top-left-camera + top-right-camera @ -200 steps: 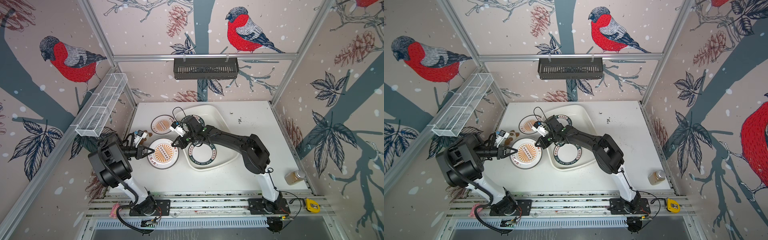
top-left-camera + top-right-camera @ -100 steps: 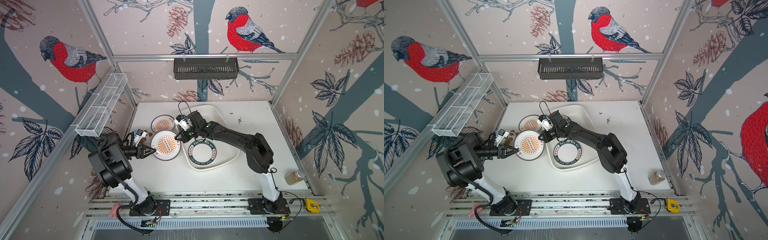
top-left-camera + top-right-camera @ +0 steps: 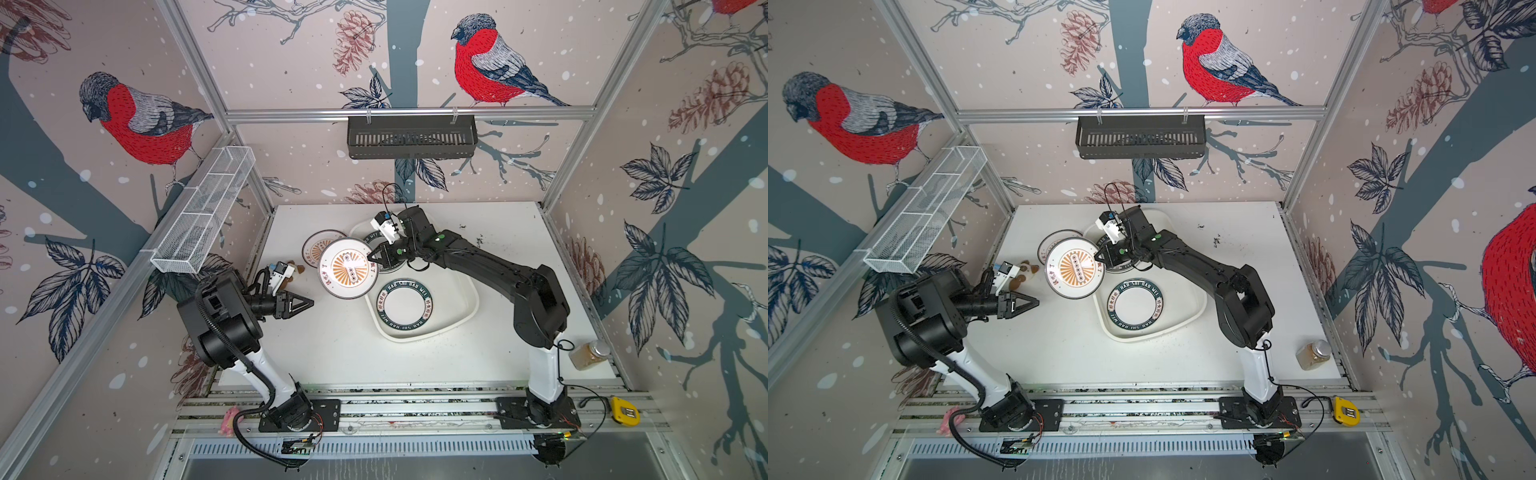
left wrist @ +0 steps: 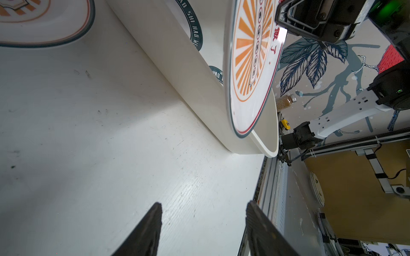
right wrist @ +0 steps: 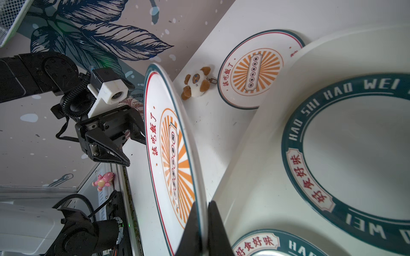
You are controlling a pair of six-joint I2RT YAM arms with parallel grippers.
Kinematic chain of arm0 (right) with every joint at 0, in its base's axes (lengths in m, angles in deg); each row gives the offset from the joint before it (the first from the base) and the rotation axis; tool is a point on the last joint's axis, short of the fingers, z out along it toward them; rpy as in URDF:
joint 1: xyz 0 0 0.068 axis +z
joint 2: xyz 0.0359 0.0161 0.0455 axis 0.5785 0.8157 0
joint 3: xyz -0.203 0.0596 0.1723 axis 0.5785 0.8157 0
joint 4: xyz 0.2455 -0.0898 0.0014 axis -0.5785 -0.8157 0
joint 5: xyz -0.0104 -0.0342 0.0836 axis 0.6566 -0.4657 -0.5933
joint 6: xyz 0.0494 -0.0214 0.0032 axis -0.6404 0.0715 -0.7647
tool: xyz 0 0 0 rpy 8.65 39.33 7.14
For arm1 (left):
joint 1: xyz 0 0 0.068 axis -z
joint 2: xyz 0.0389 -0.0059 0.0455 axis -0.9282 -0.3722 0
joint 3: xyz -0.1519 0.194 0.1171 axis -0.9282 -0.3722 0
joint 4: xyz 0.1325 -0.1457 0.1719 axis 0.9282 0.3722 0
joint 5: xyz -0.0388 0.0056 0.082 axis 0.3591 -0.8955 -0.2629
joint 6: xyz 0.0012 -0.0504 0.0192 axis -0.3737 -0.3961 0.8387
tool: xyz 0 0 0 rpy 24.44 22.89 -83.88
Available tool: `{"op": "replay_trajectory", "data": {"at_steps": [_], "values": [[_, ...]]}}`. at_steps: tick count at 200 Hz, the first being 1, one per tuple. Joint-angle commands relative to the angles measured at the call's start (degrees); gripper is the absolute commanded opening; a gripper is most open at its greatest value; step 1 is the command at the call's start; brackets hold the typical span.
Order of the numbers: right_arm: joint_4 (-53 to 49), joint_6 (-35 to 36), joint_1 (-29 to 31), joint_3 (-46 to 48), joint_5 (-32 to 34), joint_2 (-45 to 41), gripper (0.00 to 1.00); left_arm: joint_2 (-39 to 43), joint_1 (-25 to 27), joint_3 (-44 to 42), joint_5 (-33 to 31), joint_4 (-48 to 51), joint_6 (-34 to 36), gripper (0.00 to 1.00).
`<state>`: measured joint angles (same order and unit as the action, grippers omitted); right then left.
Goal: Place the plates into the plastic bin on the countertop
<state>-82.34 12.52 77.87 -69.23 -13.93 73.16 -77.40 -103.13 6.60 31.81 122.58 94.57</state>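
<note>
In both top views the right gripper (image 3: pixel 371 258) reaches to the middle of the frame and is clamped on the right rim of a sunburst plate (image 3: pixel 348 273); the right wrist view shows its two fingers (image 5: pixel 191 226) pinching that rim from either side. The plate hangs tilted, clear of the surface (image 3: pixel 332 345), and overlaps the left rim of the plastic bin (image 3: pixel 453 299). The bin sits just right of centre, holding a green-lettered plate (image 3: pixel 405 305) flat on its floor and a second lettered plate (image 5: pixel 266 243) partly hidden beneath the gripper. The left gripper (image 3: pixel 309 303) hovers lower left of the held plate, apart from it, its jaws spread and empty. Another sunburst plate (image 3: pixel 316 249) lies on the surface upper left of the bin, with a small plush toy (image 3: pixel 291 272) beside it.
</note>
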Motion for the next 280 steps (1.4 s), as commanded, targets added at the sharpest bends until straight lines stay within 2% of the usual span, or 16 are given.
{"op": "replay_trajectory", "data": {"at_steps": [1,51,136,188,214,254,280], "values": [[1.1,-0.4,-1.6,1.7,-1.7,-2.7,0.02,-0.4,0.0,-0.1,0.9,2.6,1.9,0.61],[-0.3,0.1,-7.5,8.7,-3.0,-10.3,0.02,0.0,1.0,-1.0,0.3,-0.2,0.2,0.61],[-4.7,2.7,-17.7,22.9,-4.7,-19.2,0.02,3.9,7.4,0.2,-1.3,-10.1,-11.5,0.60],[-8.8,5.5,-19.6,27.3,-4.7,-20.3,0.02,8.0,12.7,0.7,-2.5,-14.9,-18.5,0.60],[-9.7,6.7,-19.7,28.6,-4.8,-18.8,0.02,11.0,15.4,2.9,-3.1,-18.4,-25.5,0.61],[-8.8,6.1,-19.8,29.7,-5.1,-16.0,0.02,17.0,21.1,5.3,-7.4,-24.8,-37.2,0.60],[-8.8,6.0,-19.8,29.6,-5.5,-14.6,0.02,19.9,22.8,6.9,-8.5,-28.5,-44.6,0.60]]}}
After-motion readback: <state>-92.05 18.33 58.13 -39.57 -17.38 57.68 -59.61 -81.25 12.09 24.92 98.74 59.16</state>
